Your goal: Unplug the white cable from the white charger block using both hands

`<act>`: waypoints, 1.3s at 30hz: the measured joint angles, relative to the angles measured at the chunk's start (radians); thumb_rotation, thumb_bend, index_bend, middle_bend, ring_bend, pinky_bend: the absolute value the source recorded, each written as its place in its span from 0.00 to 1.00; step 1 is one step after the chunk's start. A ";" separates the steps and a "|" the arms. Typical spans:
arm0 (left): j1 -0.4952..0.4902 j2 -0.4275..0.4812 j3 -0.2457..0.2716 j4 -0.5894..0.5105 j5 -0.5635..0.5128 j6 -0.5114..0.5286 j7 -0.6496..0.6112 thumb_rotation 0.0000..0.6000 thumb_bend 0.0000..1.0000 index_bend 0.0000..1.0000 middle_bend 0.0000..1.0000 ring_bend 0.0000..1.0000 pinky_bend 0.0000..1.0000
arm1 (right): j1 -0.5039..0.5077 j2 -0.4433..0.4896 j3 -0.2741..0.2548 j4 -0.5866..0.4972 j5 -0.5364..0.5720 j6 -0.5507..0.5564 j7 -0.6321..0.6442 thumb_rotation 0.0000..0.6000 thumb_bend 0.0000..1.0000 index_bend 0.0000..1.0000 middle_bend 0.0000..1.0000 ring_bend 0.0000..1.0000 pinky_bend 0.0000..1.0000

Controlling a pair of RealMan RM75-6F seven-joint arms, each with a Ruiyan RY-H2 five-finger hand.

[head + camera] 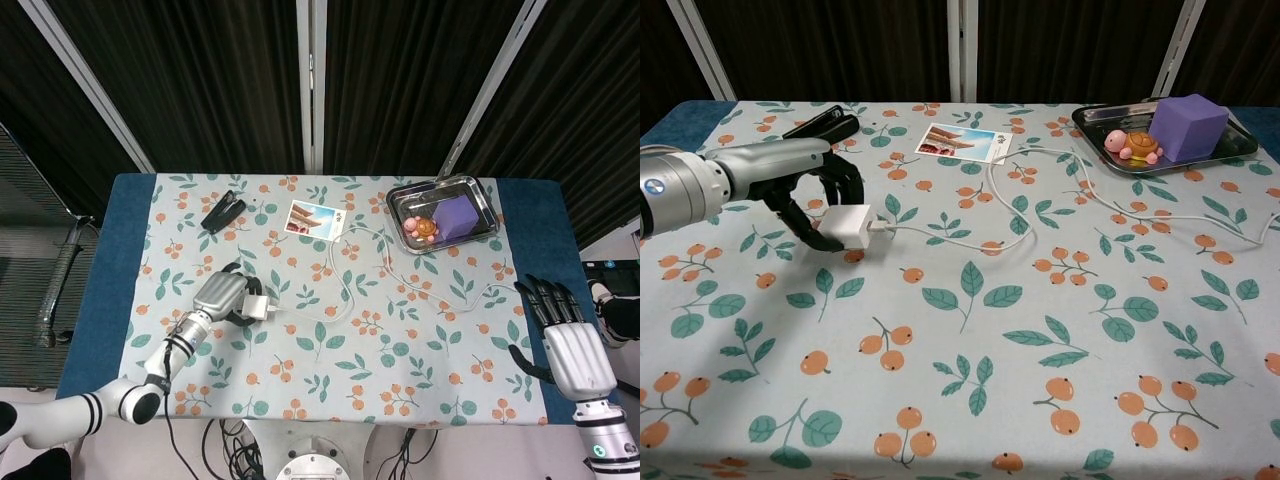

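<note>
The left hand (810, 195) has the white charger block (851, 227) pinched between thumb and curled fingers and holds it just off the cloth, left of the table's centre, about midway between front and back. The white cable (970, 235) is plugged into the block's right face and trails across the middle of the cloth in loops toward the metal tray (478, 200) in the far right corner, then on toward the right edge.

The right hand (565, 345) hovers at the right edge near the front, fingers spread and holding nothing, well apart from the plug. A purple block (1185, 125) and a small toy turtle (1130, 145) lie in the tray; a black stapler (223, 212) and a photo card (316, 220) lie toward the far edge.

To my eye the step in hand is bringing the second hand to the plug. The left hand would do well to keep the block steady, with its cable end turned toward the centre, so the right hand has less of a reach. The right hand should pinch the connector body just beside the block, not the thin cord, and pull straight along the plug's own line; a sideways tug may twist the block out of the left hand's light pinch.
</note>
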 measured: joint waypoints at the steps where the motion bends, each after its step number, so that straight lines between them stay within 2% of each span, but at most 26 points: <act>1: 0.000 0.005 -0.004 -0.017 0.003 0.000 -0.014 1.00 0.27 0.57 0.55 0.36 0.14 | 0.016 0.004 0.006 -0.013 -0.010 -0.015 -0.008 1.00 0.21 0.00 0.00 0.00 0.00; 5: -0.001 0.030 -0.026 -0.103 0.006 -0.001 -0.067 1.00 0.27 0.57 0.55 0.36 0.14 | 0.076 0.011 0.028 -0.064 -0.018 -0.091 -0.048 1.00 0.21 0.00 0.00 0.00 0.00; 8: -0.009 0.040 -0.046 -0.154 -0.008 0.005 -0.069 1.00 0.28 0.57 0.55 0.36 0.14 | 0.128 0.005 0.054 -0.121 0.024 -0.167 -0.102 1.00 0.21 0.00 0.00 0.00 0.00; 12: -0.025 0.035 -0.057 -0.171 -0.046 0.025 0.002 1.00 0.28 0.57 0.55 0.36 0.14 | 0.205 -0.040 0.096 -0.185 0.142 -0.246 -0.186 1.00 0.16 0.10 0.04 0.00 0.00; 17: -0.056 0.012 -0.074 -0.201 -0.146 0.078 0.163 1.00 0.28 0.57 0.55 0.36 0.15 | 0.296 -0.171 0.145 -0.228 0.347 -0.292 -0.321 1.00 0.12 0.21 0.09 0.00 0.00; 22: -0.090 -0.023 -0.094 -0.243 -0.244 0.166 0.309 1.00 0.27 0.57 0.54 0.36 0.15 | 0.387 -0.338 0.195 -0.230 0.568 -0.278 -0.437 1.00 0.14 0.31 0.13 0.00 0.00; 25: -0.110 -0.042 -0.107 -0.273 -0.289 0.209 0.365 1.00 0.27 0.57 0.54 0.36 0.15 | 0.438 -0.439 0.221 -0.211 0.666 -0.245 -0.490 1.00 0.21 0.35 0.15 0.00 0.00; 28: -0.124 -0.058 -0.114 -0.291 -0.315 0.243 0.404 1.00 0.27 0.57 0.54 0.36 0.15 | 0.471 -0.526 0.240 -0.180 0.709 -0.185 -0.526 1.00 0.26 0.38 0.17 0.00 0.00; 31: -0.132 -0.075 -0.115 -0.298 -0.338 0.273 0.436 1.00 0.27 0.57 0.54 0.36 0.15 | 0.502 -0.601 0.258 -0.146 0.742 -0.127 -0.559 1.00 0.27 0.39 0.17 0.00 0.00; 39: -0.144 -0.105 -0.114 -0.305 -0.375 0.316 0.478 1.00 0.27 0.57 0.54 0.36 0.15 | 0.570 -0.708 0.304 -0.066 0.874 -0.087 -0.597 1.00 0.27 0.39 0.17 0.00 0.00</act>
